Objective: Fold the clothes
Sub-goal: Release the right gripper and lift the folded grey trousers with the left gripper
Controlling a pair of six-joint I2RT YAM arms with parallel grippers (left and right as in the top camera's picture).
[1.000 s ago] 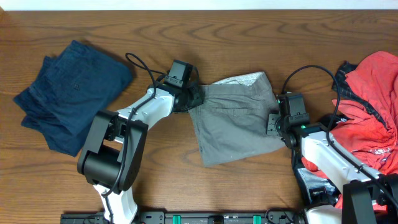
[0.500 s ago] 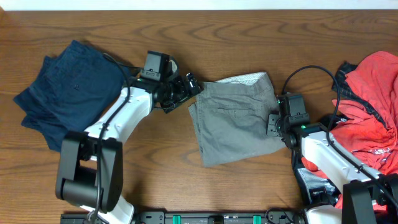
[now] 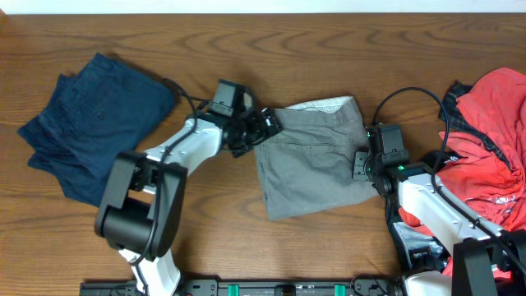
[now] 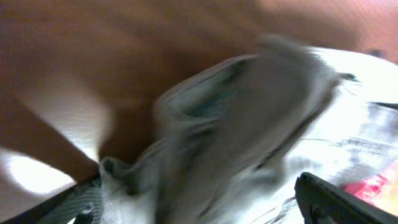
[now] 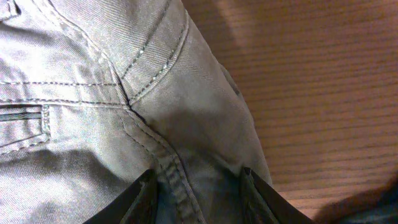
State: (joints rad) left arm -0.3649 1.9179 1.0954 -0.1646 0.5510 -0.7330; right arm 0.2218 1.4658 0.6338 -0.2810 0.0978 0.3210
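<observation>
Grey shorts (image 3: 312, 160) lie flat in the middle of the table, the waistband's pale lining showing at the top edge. My left gripper (image 3: 265, 126) is open at their upper left corner. The left wrist view is blurred: bunched grey shorts (image 4: 249, 112) fill it, and the left gripper (image 4: 202, 202) has its jaws spread wide on either side. My right gripper (image 3: 360, 164) sits at the shorts' right edge. In the right wrist view the right gripper (image 5: 202, 199) is part open around a seamed fold of the grey shorts (image 5: 93, 93). Red and black clothes (image 3: 493, 140) are heaped at the far right.
Folded dark navy shorts (image 3: 90, 123) lie at the left of the table. The right arm's base and cables (image 3: 427, 222) stand between the grey shorts and the red heap. Bare wood runs along the far edge (image 3: 271, 41).
My left gripper let go of the shorts' left edge and opened wide, drew back to the left, then came back to the upper left corner. The right arm has not moved.
</observation>
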